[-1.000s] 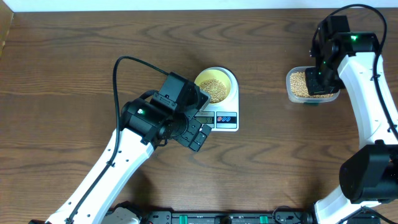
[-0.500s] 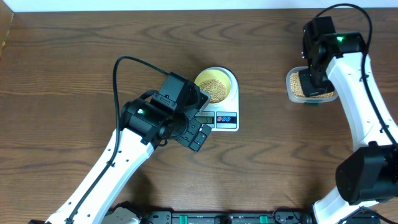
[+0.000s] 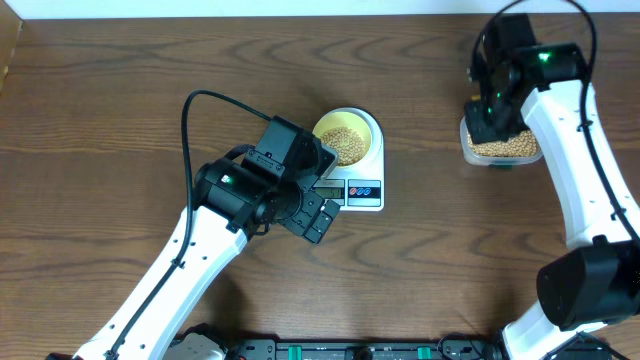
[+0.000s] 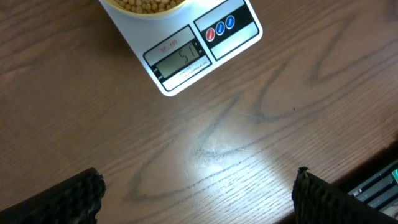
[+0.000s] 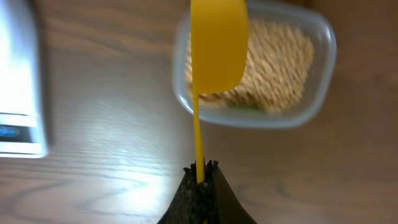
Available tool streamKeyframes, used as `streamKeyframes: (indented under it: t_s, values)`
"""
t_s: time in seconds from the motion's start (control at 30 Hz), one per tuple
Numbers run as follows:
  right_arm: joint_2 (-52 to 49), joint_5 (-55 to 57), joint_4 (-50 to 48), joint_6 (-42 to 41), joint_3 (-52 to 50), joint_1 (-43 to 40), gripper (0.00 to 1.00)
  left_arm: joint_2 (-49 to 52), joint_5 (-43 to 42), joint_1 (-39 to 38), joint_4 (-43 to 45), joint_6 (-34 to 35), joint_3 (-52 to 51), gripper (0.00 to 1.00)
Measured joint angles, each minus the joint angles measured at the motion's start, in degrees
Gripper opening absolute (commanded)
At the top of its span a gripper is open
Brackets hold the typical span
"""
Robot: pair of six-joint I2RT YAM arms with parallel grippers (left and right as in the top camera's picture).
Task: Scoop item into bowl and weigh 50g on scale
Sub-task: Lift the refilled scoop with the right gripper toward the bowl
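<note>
Scoop [image 5: 217, 43] clenched in your right gripper [image 5: 199, 177] hangs over the bean tub [image 5: 311, 93], seemingly done; left gripper [image 4: 199, 196] gapes facing the scale [image 4: 186, 56].

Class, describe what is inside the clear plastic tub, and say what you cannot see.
Tan beans fill the clear tub. The yellow scoop, held in the right gripper, covers some of them; the beans hide the tub's floor.

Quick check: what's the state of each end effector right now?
Left end effector: open, holding nothing.
Right end effector: closed on the handle of the yellow scoop.
</note>
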State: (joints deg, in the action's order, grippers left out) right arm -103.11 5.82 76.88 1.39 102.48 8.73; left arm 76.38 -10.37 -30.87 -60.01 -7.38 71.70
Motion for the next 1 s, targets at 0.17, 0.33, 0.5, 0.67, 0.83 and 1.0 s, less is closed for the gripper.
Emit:
streamKeyframes:
  t_s: [0.17,0.33,0.5,0.67,0.83,1.0]
  values:
    - [0.02,-12.02,-0.24,2.86,5.77,0.31,0.01,0.0,0.0,0.0,0.0,0.0,0.0,0.98]
    - [0.02,-24.33,0.22,6.14,6.6,0.52,0.01,0.0,0.0,0.0,0.02,0.0,0.0,0.98]
    - [-0.09,-29.4,1.22,8.72,6.6,1.86,0.01,0.0,0.0,0.0,0.02,0.0,0.0,0.98]
    - [-1.81,-32.35,2.54,11.61,6.6,4.48,0.01,0.0,0.0,0.0,0.02,0.0,0.0,0.98]
    - [-5.38,-33.88,2.56,13.66,6.6,5.86,0.01,0.0,0.0,0.0,0.02,0.0,0.0,0.98]
    - [-7.61,-34.6,2.08,15.58,6.58,5.99,0.01,0.0,0.0,0.0,0.02,0.0,0.0,0.98]
